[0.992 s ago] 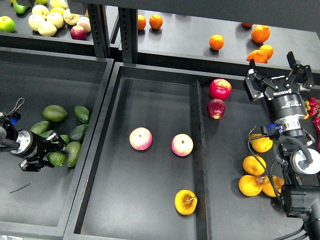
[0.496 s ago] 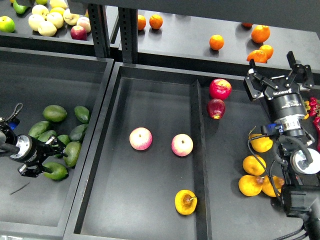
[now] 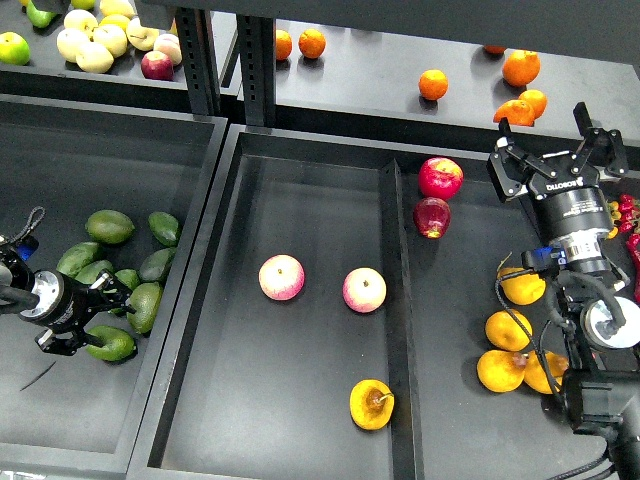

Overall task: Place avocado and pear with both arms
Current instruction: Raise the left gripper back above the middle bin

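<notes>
Several green avocados (image 3: 110, 227) lie in a pile in the left tray. My left gripper (image 3: 100, 318) is at the pile's lower edge, its fingers open beside one avocado (image 3: 112, 344) that sits a little apart from the rest. A yellow-orange pear (image 3: 371, 404) with a brown stem lies at the front of the middle tray. My right gripper (image 3: 556, 140) is open and empty, raised over the back of the right tray, far from that pear. More pears (image 3: 508, 330) lie beside my right arm.
Two pink-yellow apples (image 3: 282, 277) (image 3: 364, 290) lie mid-tray in the middle tray (image 3: 300, 180). Two red apples (image 3: 440, 178) sit at the back of the right tray. Oranges (image 3: 433, 84) and pale apples (image 3: 95, 45) lie on the back shelf. A black post (image 3: 197, 60) stands behind.
My left gripper has opened, and one avocado now lies a little apart from the pile. In the last half second my left gripper moved a little. The right arm is still.
</notes>
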Robot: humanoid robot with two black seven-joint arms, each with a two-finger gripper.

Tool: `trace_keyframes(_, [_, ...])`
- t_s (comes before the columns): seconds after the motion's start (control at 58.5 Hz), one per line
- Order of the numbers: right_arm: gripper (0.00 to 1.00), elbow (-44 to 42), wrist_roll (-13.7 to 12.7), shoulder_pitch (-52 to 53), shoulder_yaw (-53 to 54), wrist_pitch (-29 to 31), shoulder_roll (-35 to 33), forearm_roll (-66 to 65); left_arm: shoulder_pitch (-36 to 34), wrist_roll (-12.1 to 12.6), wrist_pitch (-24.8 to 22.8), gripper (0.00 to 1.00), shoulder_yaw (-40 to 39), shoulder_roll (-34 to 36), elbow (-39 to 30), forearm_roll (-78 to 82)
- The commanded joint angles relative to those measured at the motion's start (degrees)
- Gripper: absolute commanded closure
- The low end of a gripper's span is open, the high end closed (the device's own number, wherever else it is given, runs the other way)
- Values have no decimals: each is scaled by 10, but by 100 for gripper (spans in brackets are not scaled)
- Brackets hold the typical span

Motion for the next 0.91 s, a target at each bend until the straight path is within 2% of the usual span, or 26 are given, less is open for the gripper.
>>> trace_keyframes(0.0, [1, 0, 0, 0, -1, -1, 0, 0, 15, 0, 0, 1, -98, -32, -3, -12])
trace_keyframes(0.188, [1, -6, 0, 2, -3, -1, 0, -3, 66, 0, 0, 1, -256, -116, -13, -15])
trace_keyframes(0.205, [1, -6, -4, 4, -5, -1, 0, -13, 82, 0, 0, 1, -310, -147, -21, -15])
trace_keyframes(0.291, [1, -12, -28, 5, -6, -1, 0, -27, 99, 0, 0, 1, -373, -184, -45, -15])
trace_keyframes(0.342, [1, -19, -53, 5, -6, 0, 0, -33, 109, -1, 0, 1, -419, -214, -69, -16])
trace_keyframes(0.376, [1, -23, -69, 3, -7, 0, 0, -37, 123, -15, 0, 1, -457, -248, -91, -20])
trace_keyframes(0.462, [1, -25, -78, 0, -17, 0, 0, -47, 146, -31, 0, 1, -513, -302, -120, -32])
trace_keyframes(0.65, [1, -25, -87, 1, -54, -1, 0, -48, 188, -38, 0, 1, -563, -302, -173, -35])
trace_keyframes(0.821, [1, -21, -111, 0, -63, 7, 0, -50, 212, -77, 0, 1, -558, -302, -214, -69])
trace_keyframes(0.889, [1, -20, -116, 0, -68, 14, 0, -51, 217, -83, 0, 1, -558, -302, -226, -97])
